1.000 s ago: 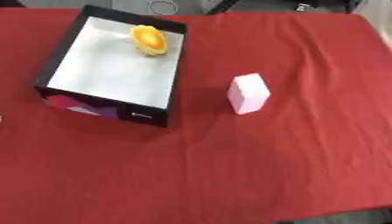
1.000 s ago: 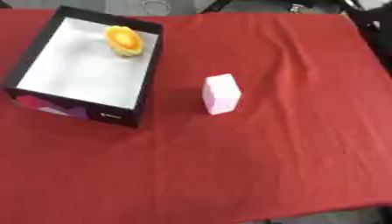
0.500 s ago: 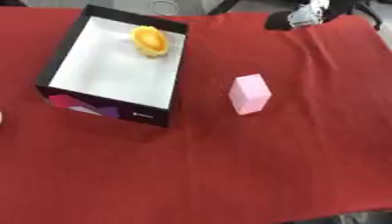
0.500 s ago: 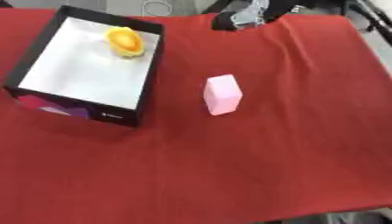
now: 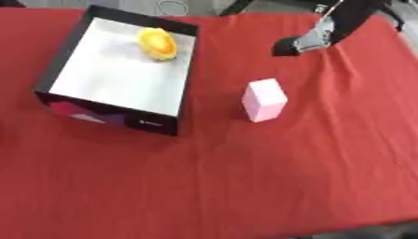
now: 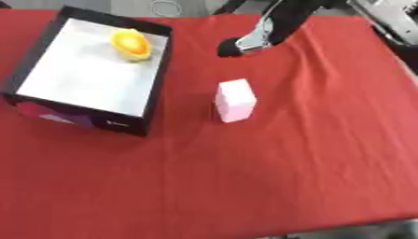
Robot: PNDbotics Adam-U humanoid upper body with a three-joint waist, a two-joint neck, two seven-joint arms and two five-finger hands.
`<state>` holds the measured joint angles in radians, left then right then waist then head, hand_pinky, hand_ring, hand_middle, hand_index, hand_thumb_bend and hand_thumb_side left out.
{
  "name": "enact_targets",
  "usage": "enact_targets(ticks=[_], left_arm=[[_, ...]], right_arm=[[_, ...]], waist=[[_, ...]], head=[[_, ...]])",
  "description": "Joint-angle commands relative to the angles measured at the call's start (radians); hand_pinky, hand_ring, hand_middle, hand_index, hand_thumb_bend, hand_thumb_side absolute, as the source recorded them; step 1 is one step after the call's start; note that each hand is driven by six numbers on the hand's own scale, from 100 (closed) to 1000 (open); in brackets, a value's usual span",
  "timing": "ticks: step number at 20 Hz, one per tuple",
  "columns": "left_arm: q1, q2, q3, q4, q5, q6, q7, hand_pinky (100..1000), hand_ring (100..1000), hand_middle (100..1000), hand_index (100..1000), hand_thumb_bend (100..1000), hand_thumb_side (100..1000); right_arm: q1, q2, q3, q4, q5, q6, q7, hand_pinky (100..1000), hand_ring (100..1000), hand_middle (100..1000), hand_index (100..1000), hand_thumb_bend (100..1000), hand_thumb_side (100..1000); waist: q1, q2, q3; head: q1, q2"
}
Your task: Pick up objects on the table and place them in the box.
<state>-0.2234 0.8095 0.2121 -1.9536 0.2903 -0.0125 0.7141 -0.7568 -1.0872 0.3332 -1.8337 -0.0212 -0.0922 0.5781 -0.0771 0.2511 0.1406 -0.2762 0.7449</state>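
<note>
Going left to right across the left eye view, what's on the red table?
Black box with a yellow object inside it → pink block → the robot's right hand, reaching in from the upper right.

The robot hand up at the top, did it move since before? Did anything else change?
Yes. The right robot hand came in from the upper right corner and reached down over the red tablecloth toward the pink block. It holds nothing yet. The pink block, the box and the yellow object inside it stayed put.
</note>
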Motion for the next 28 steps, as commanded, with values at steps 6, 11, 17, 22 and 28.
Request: enact_targets(ticks=[6, 11, 17, 22, 28], left_arm=[[-0.016, 0.023, 0.002, -0.002, 0.006, -0.001, -0.01, 836, 715, 780, 797, 719, 638], [-0.018, 0.019, 0.0, -0.001, 0.007, -0.001, -0.015, 837, 715, 781, 796, 716, 637], [-0.018, 0.014, -0.004, 0.002, 0.01, 0.0, -0.021, 837, 715, 781, 793, 711, 635], [-0.018, 0.011, -0.006, 0.004, 0.011, 0.001, -0.025, 838, 714, 780, 791, 708, 634], [-0.017, 0.004, -0.011, 0.007, 0.011, 0.004, -0.033, 839, 714, 780, 788, 707, 632]], right_arm=[[0.038, -0.042, -0.004, -0.003, 0.0, -0.03, 0.035, 943, 895, 843, 892, 474, 360], [0.08, -0.056, -0.009, -0.035, -0.025, -0.03, 0.038, 954, 902, 847, 896, 476, 350], [0.131, -0.074, -0.014, -0.065, -0.04, -0.025, 0.036, 958, 904, 847, 899, 479, 346], [0.153, -0.082, -0.022, -0.091, -0.03, -0.028, 0.003, 957, 907, 852, 907, 471, 327], [0.173, -0.081, -0.002, -0.087, 0.017, 0.029, -0.043, 949, 906, 847, 907, 474, 347]], waist=[[0.003, 0.003, 0.005], [0.007, 0.008, 0.007], [0.01, 0.014, 0.008], [0.011, 0.019, 0.007], [0.01, 0.023, 0.009]], head=[[-0.004, 0.0], [-0.004, -0.003], [-0.003, -0.009], [-0.001, -0.011], [-0.001, -0.014]])
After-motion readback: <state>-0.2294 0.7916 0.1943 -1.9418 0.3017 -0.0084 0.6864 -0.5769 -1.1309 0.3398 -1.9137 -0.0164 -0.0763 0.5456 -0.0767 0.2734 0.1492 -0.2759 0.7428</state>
